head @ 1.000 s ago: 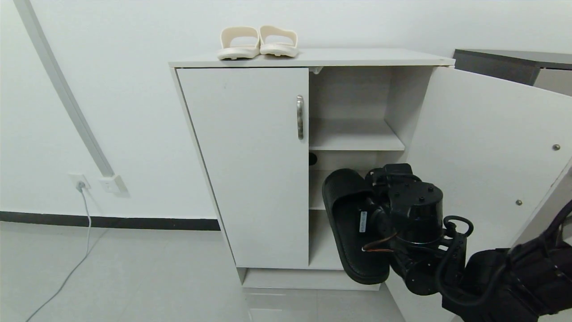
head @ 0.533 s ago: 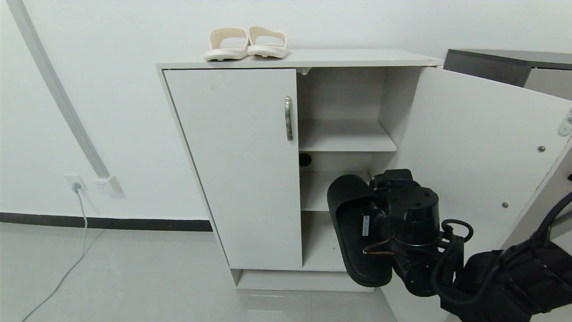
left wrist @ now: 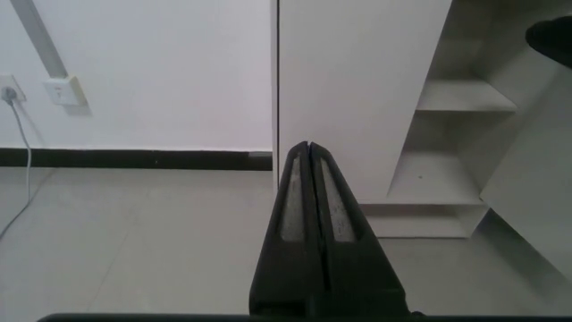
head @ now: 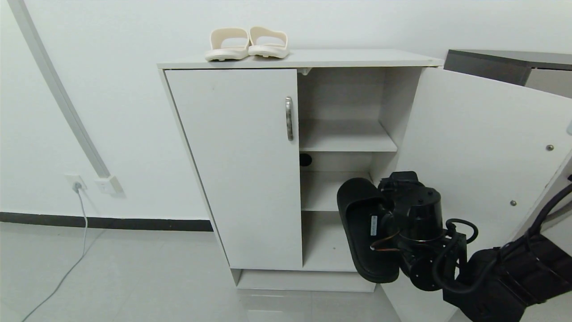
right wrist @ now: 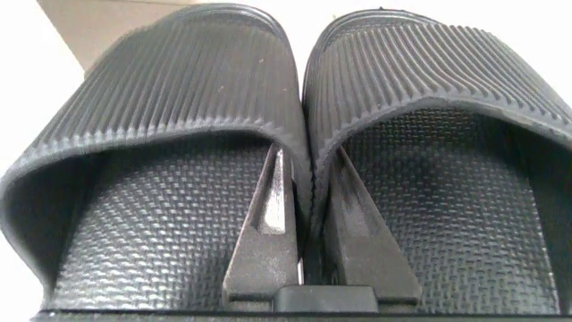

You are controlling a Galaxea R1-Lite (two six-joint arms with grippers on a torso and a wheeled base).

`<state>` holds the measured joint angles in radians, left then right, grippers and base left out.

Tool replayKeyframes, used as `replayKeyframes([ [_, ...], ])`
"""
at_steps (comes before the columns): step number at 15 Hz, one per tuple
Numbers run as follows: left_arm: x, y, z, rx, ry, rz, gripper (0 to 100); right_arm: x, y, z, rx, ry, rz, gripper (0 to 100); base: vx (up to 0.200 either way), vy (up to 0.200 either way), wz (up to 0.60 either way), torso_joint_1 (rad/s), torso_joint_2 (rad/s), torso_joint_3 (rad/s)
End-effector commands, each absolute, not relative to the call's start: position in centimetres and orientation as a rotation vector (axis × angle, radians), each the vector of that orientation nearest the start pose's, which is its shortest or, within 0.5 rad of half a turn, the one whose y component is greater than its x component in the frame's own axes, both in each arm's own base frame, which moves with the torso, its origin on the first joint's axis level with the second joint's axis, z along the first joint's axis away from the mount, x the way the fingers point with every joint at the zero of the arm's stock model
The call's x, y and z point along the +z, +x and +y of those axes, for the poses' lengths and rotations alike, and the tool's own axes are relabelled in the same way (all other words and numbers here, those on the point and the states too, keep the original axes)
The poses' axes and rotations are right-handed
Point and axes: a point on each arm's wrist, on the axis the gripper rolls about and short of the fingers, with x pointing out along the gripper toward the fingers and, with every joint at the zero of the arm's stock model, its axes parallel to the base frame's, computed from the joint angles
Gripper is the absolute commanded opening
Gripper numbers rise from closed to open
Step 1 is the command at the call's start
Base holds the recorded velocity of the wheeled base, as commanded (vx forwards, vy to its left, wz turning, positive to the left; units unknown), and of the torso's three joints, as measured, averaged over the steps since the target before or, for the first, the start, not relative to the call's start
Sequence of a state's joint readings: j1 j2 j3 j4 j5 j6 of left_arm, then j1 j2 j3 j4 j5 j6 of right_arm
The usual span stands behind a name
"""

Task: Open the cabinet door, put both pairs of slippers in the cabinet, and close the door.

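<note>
Black slippers (head: 359, 232) partly behind right gripper (right wrist: 307, 170)

A bare room like a home hallway: white cabinet (head: 237, 170) against a wall (head: 134, 112), tiled floor (head: 134, 277), socket (head: 78, 182) lower left, black skirting (head: 107, 222)

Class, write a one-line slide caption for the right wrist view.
Right gripper pinches the touching inner walls of the black slippers, one finger inside each slipper under its ribbed strap.
</note>
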<state>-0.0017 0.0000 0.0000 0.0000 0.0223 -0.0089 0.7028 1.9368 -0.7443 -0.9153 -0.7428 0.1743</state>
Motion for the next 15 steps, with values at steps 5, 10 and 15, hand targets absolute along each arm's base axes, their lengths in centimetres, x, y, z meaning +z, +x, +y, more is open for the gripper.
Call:
replayKeyframes([
  [5,7.6,-2.3,0.1,0.021,-0.009,0.001,0,11.5,27.4,18.7,-0.115,-0.018,0.219,0,0.000,0.000,0.00,0.000,0.00,0.000],
  [10,7.6,-2.3,0.1,0.021,-0.009,0.001,0,11.5,27.9,18.0,-0.138,-0.015,0.220,0,0.000,0.000,0.00,0.000,0.00,0.000],
  [15,7.5,-2.3,0.1,0.021,-0.009,0.000,0,11.6,27.4,18.7,-0.091,-0.011,0.220,0,0.000,0.000,0.00,0.000,0.00,0.000],
])
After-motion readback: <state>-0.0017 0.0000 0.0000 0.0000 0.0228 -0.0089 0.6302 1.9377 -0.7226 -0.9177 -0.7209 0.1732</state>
